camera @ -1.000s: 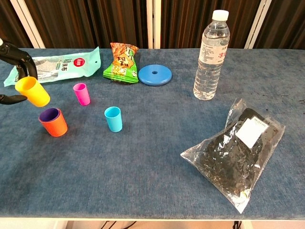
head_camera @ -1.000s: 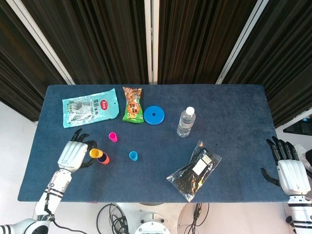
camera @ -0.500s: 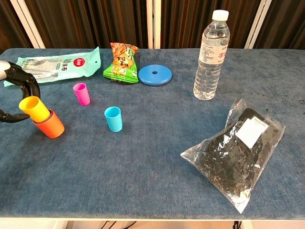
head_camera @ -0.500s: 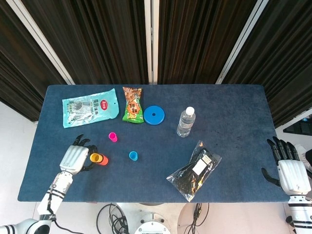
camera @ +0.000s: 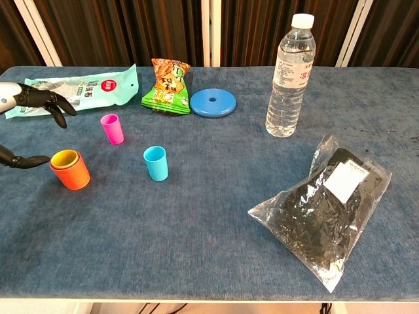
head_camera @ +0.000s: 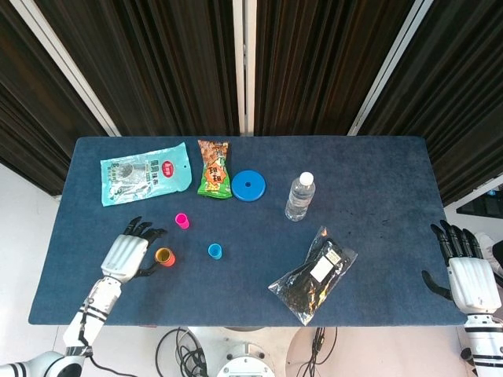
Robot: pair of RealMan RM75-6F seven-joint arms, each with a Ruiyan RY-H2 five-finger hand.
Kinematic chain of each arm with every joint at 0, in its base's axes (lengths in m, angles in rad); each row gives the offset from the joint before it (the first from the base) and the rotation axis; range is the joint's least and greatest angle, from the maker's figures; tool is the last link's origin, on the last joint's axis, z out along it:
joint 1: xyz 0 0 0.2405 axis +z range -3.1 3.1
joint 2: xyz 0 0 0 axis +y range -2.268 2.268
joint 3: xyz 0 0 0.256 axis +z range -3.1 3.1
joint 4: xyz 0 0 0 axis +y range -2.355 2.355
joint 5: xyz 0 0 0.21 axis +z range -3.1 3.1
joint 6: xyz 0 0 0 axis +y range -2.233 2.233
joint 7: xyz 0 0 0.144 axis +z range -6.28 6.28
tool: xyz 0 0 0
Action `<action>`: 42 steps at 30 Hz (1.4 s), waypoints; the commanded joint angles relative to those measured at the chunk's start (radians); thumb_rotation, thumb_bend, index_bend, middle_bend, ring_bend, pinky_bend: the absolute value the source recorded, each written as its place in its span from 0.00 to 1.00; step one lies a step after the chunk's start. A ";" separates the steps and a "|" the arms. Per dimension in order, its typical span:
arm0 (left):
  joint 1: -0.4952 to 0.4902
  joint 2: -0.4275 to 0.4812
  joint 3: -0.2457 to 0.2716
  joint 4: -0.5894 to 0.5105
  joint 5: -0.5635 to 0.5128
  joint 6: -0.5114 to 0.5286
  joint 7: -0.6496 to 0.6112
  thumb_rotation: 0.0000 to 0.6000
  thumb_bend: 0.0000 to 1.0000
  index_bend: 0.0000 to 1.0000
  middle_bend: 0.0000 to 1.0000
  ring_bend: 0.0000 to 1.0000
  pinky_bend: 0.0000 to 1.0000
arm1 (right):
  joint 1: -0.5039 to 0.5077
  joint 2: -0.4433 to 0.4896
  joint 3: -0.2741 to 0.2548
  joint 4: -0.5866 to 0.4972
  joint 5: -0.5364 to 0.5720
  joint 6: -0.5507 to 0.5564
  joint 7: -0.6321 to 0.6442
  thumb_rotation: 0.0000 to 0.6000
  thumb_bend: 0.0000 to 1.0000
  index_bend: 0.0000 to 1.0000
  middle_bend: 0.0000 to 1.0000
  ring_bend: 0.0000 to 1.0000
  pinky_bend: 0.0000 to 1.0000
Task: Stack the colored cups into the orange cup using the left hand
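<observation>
The left robot hand (camera: 26, 104) is cut off by the chest picture's left edge. The right robot hand (head_camera: 469, 275) shows only in the head picture.

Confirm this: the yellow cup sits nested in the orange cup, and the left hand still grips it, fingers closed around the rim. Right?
Not quite. The yellow cup is nested in the orange cup, but the left hand has let go; the chest view shows its fingers spread apart, off the rim.
</observation>
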 commanded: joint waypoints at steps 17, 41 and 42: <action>-0.194 -0.198 -0.101 -0.015 -0.032 -0.159 0.230 1.00 0.23 0.27 0.31 0.09 0.04 | -0.008 -0.004 -0.007 0.006 -0.004 0.008 0.011 1.00 0.24 0.00 0.00 0.00 0.00; -0.233 -0.287 -0.094 0.136 -0.138 -0.187 0.276 1.00 0.23 0.38 0.41 0.10 0.04 | 0.000 -0.003 -0.001 0.034 0.017 -0.019 0.044 1.00 0.24 0.00 0.00 0.00 0.00; -0.234 -0.288 -0.093 0.138 -0.134 -0.187 0.271 1.00 0.23 0.38 0.42 0.10 0.04 | 0.000 -0.003 0.000 0.035 0.018 -0.019 0.043 1.00 0.24 0.00 0.00 0.00 0.00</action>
